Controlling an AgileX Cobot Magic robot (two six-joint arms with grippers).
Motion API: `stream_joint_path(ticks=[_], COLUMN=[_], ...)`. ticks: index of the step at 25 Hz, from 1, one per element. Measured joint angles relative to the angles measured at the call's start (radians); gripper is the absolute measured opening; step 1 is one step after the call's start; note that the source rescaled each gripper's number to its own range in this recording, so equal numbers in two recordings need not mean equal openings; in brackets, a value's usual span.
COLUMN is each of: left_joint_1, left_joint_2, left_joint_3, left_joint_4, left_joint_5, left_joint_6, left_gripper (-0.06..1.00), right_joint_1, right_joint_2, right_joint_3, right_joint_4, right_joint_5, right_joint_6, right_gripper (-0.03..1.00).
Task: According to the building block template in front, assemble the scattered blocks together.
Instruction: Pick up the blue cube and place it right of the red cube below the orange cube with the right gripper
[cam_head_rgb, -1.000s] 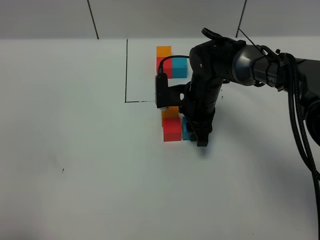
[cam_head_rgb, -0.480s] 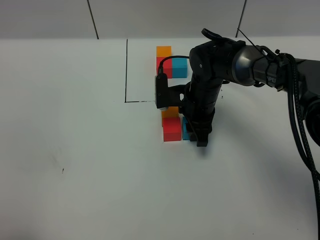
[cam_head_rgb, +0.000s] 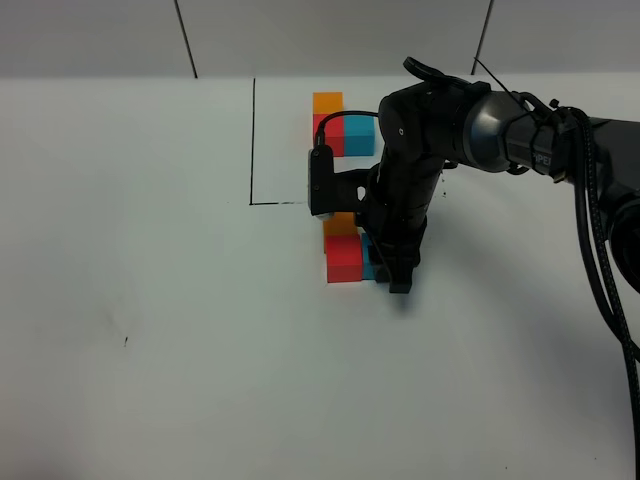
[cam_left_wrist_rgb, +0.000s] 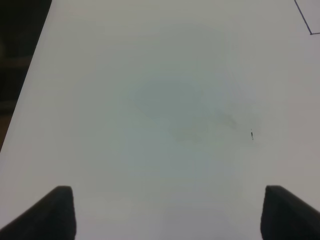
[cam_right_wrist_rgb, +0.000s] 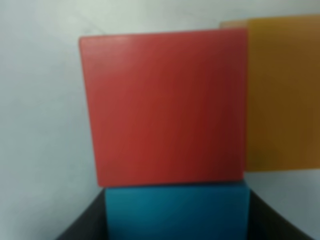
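The building block template (cam_head_rgb: 358, 136) lies at the back: orange, red and blue cubes in an L beside black drawn lines. In front of it the scattered orange block (cam_head_rgb: 340, 225) and red block (cam_head_rgb: 343, 260) touch in a column. The blue block (cam_head_rgb: 368, 264) sits against the red block's right side, mostly hidden by my right gripper (cam_head_rgb: 392, 275), which is shut on it. In the right wrist view the blue block (cam_right_wrist_rgb: 177, 212) lies between the fingers, touching the red block (cam_right_wrist_rgb: 162, 107), with the orange block (cam_right_wrist_rgb: 280, 95) beside the red. My left gripper (cam_left_wrist_rgb: 167, 215) is open over bare table.
A black drawn line (cam_head_rgb: 252, 140) runs down the white table and turns right toward the blocks. A small dark speck (cam_head_rgb: 126, 341) marks the table at the left. The table's dark edge (cam_left_wrist_rgb: 20, 50) shows in the left wrist view.
My right gripper has shifted slightly left with the blue block, bringing it against the red block. The red and orange blocks stay put.
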Motion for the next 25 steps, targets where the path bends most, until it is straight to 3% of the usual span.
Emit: stream_joint_path(ticks=[25], left_joint_1=[0.000], left_joint_2=[0.000], left_joint_3=[0.000], left_joint_4=[0.000], left_joint_5=[0.000], left_joint_6=[0.000], left_gripper=[0.73], right_joint_1=[0.000], right_joint_2=[0.006], right_joint_3=[0.000], right_joint_4=[0.013], right_joint_5=[-0.009], right_joint_6=[-0.021], right_gripper=[0.00])
